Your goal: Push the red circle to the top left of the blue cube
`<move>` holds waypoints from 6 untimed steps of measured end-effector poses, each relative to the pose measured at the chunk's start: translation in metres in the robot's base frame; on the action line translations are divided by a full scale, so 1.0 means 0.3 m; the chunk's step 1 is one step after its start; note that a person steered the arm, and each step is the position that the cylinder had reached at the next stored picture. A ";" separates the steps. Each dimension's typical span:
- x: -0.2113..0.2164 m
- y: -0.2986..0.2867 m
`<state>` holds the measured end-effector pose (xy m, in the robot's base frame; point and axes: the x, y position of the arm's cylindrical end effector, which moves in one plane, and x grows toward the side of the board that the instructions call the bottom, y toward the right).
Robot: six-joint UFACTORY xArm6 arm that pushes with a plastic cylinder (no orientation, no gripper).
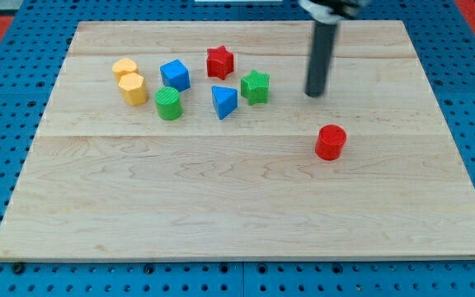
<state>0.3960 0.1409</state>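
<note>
The red circle (331,142) is a short red cylinder on the wooden board, right of the middle. The blue cube (175,75) sits in the cluster at the upper left, far to the left of the red circle. My tip (314,93) is at the end of the dark rod, above the red circle and slightly to its left, with a clear gap between them.
Around the blue cube stand two yellow blocks (129,82) to its left, a green cylinder (168,104) below it, a red star (219,61) and a blue triangle (224,101) to its right, then a green star (255,86). The board's edge (237,259) runs along the view's bottom.
</note>
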 end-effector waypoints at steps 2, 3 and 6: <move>0.389 0.067; 0.266 -0.114; -0.087 0.060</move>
<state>0.3699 0.1588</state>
